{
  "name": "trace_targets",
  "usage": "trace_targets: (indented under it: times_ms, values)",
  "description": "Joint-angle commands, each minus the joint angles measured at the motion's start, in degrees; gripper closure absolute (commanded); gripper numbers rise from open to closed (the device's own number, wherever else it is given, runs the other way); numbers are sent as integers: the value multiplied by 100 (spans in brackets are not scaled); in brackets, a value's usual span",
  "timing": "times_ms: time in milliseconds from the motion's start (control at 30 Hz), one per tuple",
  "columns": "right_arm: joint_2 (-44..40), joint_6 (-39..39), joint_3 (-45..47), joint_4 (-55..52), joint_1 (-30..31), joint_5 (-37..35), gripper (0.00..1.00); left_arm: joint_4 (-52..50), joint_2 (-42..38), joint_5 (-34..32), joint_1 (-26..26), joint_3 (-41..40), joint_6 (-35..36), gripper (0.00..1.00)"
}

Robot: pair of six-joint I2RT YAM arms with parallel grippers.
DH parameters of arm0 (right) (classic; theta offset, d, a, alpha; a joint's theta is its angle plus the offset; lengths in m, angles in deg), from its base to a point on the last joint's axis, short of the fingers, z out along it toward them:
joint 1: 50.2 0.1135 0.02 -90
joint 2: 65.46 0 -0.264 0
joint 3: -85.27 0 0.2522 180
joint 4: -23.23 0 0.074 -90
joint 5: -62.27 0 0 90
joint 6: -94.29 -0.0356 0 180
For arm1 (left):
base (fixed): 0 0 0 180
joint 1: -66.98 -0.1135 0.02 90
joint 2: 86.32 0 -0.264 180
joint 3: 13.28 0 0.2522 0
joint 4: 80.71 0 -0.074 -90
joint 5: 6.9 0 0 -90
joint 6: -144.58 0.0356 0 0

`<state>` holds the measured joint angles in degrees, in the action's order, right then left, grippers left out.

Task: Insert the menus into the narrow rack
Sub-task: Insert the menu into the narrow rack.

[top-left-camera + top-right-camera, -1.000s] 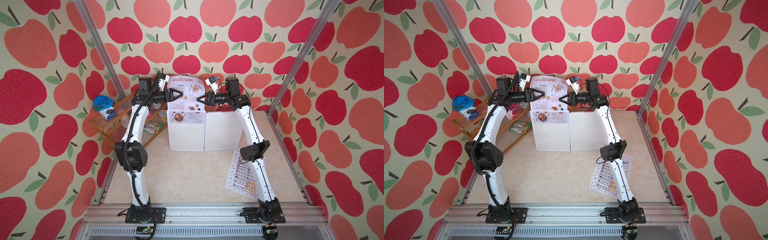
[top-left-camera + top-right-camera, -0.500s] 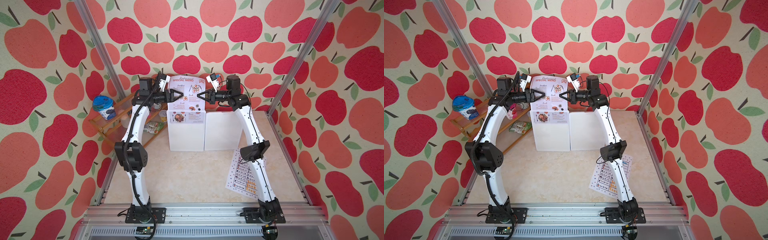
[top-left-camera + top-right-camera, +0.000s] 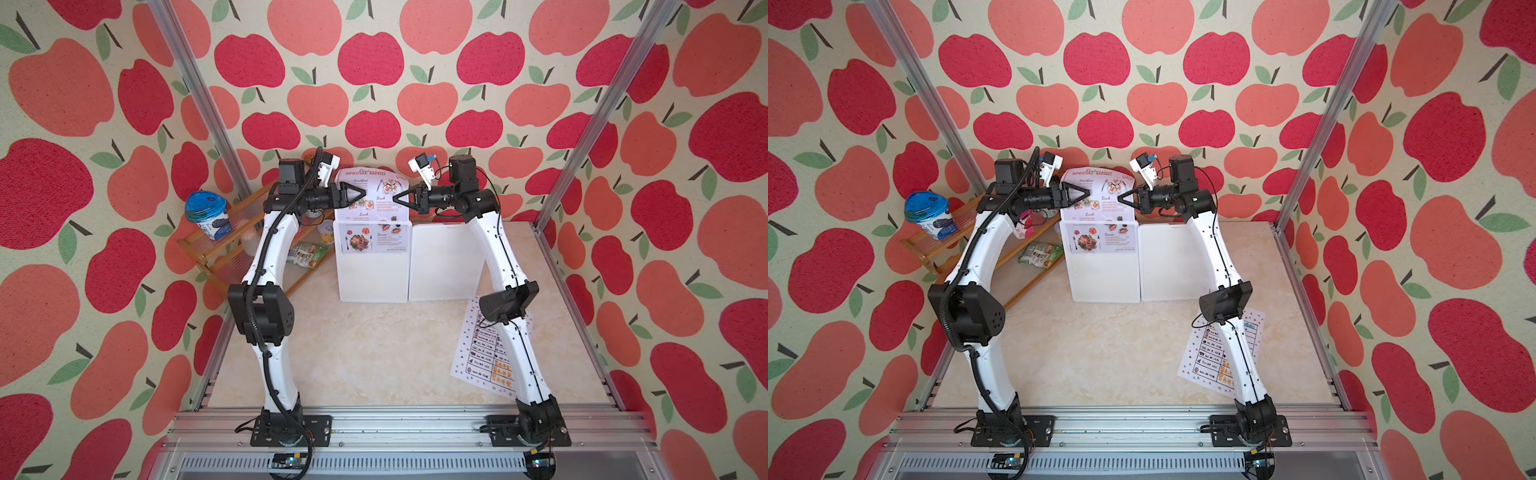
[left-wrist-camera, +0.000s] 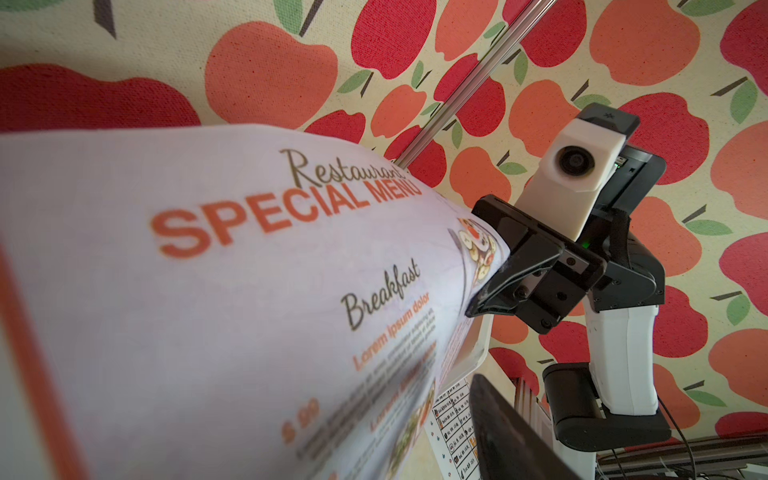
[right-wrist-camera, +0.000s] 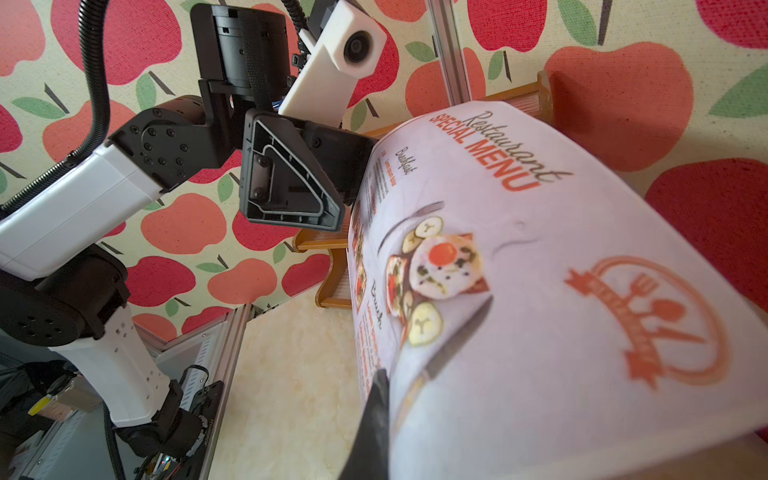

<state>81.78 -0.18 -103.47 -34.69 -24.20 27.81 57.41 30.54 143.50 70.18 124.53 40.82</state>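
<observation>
Near us, at 5 o'clock on the worktop (image 3: 374, 353), the table menu (image 3: 484, 365) lies flat, partly hidden under the right arm (image 3: 515, 345). At 12 o'clock the photo menu (image 3: 374, 199) stands up, long side 12 to 6, bottom in the rack (image 3: 372, 274). The right claw (image 3: 395, 198) pinches its 3 o'clock edge. The left claw (image 3: 362, 194) pinches the edge at 9. We cannot see how deep the menu sits.

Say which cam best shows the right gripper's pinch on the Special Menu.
Left wrist: the right gripper appears close up, shut on the Special Menu sheet's edge. In both top views it is small and distant. Right wrist shows only one finger against the sheet.
</observation>
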Motion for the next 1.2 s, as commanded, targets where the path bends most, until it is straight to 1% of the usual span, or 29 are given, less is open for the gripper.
trace_targets:
  times_ms: [0, 400, 467, 500, 600, 767, 867, 900, 967, 1000, 1167]
  values:
    - [-22, 280, -153, -499, 63, -140, 99, 17, -184, 15, -21, 27, 121, 28]
    - [-63, 554, -160, -1134, 168, -368, 98, 3, 46, 129, -31, 334, 84, 28]
    - [-73, 675, -162, -1323, 189, -451, 96, 20, 65, 142, -30, 364, 75, 28]
    - [-69, 738, -160, -1380, 203, -502, 94, 21, 74, 154, -30, 385, 75, 28]
    - [-89, 775, -160, -1295, 191, -679, 81, 26, 74, 161, -21, 377, 75, 28]
    - [-125, 287, -156, -433, 112, -677, 52, 73, -5, 131, 4, 201, 112, 28]
    - [-111, -53, -153, 134, 67, -607, 43, 71, -23, 120, 0, 175, 110, 28]
    - [-95, -172, -158, 362, 52, -616, 41, 70, -32, 114, 5, 177, 112, 28]
    - [-73, -357, -160, 694, 40, -607, 41, 70, -29, 120, 3, 181, 116, 28]
    - [-64, -454, -155, 839, 32, -596, 44, 55, -42, 108, 3, 181, 119, 28]
    - [-85, -607, -155, 1050, -11, -428, 74, -70, -75, 52, 0, 175, 229, 28]
